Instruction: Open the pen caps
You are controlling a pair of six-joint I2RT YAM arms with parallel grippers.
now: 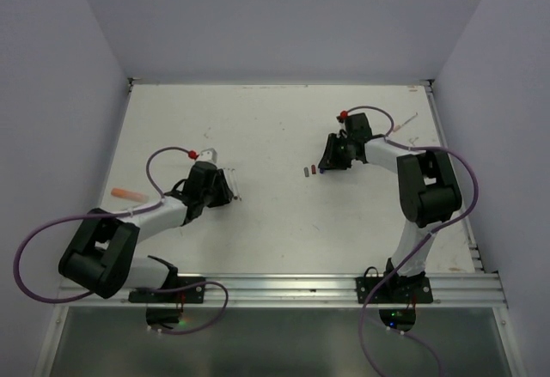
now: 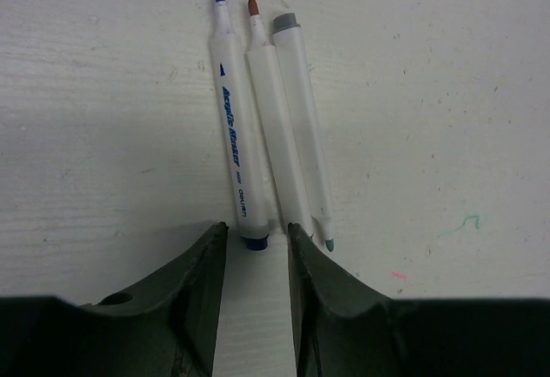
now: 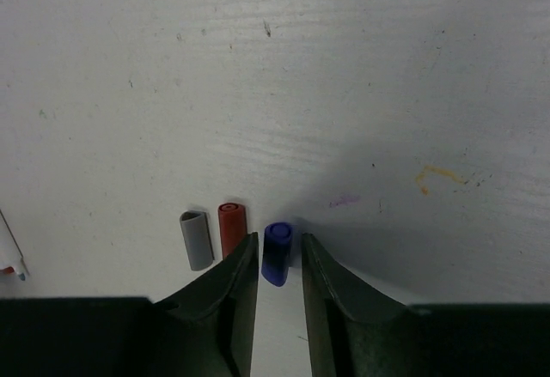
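In the left wrist view three capless white pens lie side by side on the table: a blue-tipped one [image 2: 234, 136], a red-tipped one [image 2: 273, 128] and a grey one [image 2: 301, 119] turned the other way. My left gripper [image 2: 258, 238] is open with the blue pen's butt end between its tips, holding nothing. In the right wrist view a grey cap [image 3: 197, 240], a red cap [image 3: 231, 228] and a blue cap [image 3: 277, 253] lie in a row. My right gripper [image 3: 279, 246] is open, and the blue cap lies on the table between its tips, not gripped.
An orange marker [image 1: 129, 193] lies left of the left arm. A white pen [image 1: 406, 123] lies at the far right, behind the right arm. The caps [image 1: 309, 171] sit mid-table, left of the right gripper [image 1: 326, 162]. White walls enclose the table [image 1: 275, 240].
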